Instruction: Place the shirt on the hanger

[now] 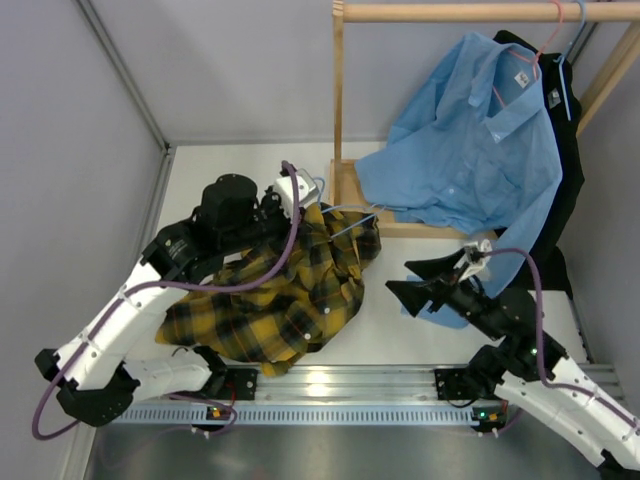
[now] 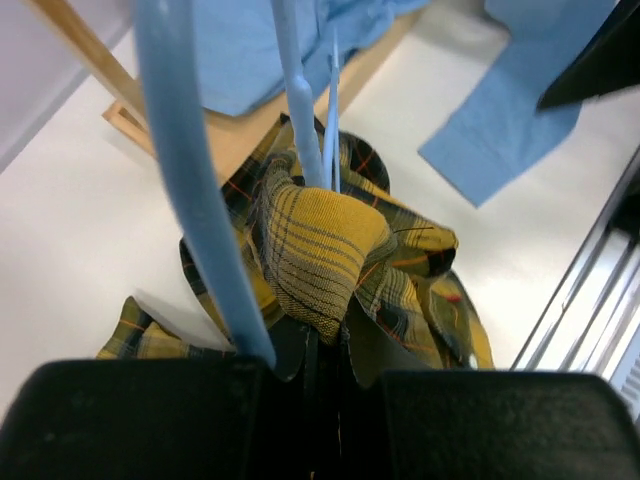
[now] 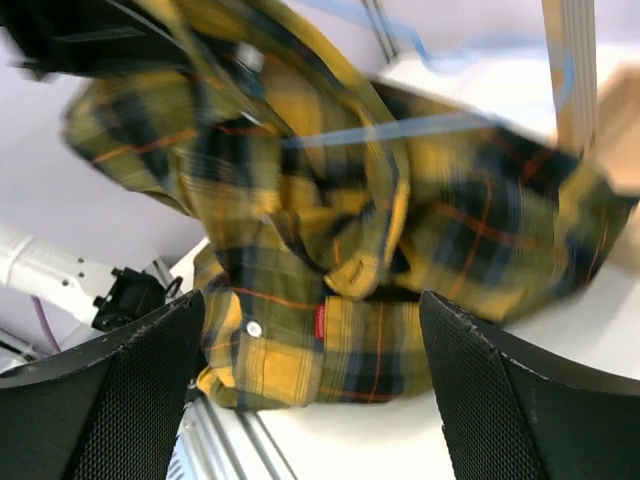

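Closest to us in the left wrist view, the left gripper (image 2: 320, 365) has its jaws drawn almost together. A fold of the shirt (image 2: 320, 250) runs down into the narrow slit between them, so we read it as clamped on the shirt. The right gripper (image 3: 312, 300) is spread wide with nothing between its fingers, and it hangs just beside the cloth. We count one plaid shirt. It is yellow and black crossed by thin orange-red lines, with white buttons and a small red tag near one edge. It lies crumpled in a heap on the white table (image 1: 400, 340), left of centre between the two arms, with its upper folds bunched up around the hanger at the left gripper. We count one pale-blue hanger, thin, with its slim bars passing through the bunched fabric; the right wrist view is too blurred to show how far it is threaded. Behind stands one wooden rack (image 1: 338, 100), which carries one light-blue shirt (image 1: 480, 140) on one pink-red hanger (image 1: 545, 40), and beside that one black garment (image 1: 570, 150). A light-blue sleeve trails onto the table under the right arm.
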`<state>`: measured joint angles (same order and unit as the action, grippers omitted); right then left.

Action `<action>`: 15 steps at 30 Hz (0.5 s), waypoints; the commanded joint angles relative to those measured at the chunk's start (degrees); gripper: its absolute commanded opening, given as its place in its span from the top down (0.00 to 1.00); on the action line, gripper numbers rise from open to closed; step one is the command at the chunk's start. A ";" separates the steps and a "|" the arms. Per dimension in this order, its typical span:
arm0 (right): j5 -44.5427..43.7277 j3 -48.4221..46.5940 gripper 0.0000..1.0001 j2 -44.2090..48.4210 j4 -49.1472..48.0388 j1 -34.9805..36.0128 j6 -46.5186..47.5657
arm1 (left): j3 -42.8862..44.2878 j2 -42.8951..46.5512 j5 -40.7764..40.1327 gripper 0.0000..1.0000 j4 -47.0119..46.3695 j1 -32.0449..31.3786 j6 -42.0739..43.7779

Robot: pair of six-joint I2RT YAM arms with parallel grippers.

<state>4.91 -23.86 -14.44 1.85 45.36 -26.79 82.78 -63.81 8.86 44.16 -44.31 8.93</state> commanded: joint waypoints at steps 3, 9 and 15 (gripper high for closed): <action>-4.73 -0.67 0.20 -14.80 -4.72 0.95 -17.75 | -6.66 7.11 -1.75 1.00 -16.02 0.19 -9.53; -2.81 -0.40 0.32 -27.28 -21.31 0.87 -20.14 | -10.01 10.02 -0.77 1.00 -19.64 0.19 -12.18; 2.99 1.09 0.40 -37.67 -33.91 0.95 -25.67 | -11.33 11.69 -1.83 1.00 -21.30 0.19 -12.88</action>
<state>4.36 -23.49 -48.82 -18.20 45.36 -47.64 71.77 -53.93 7.64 30.04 -44.27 -2.24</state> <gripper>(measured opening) 0.615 0.078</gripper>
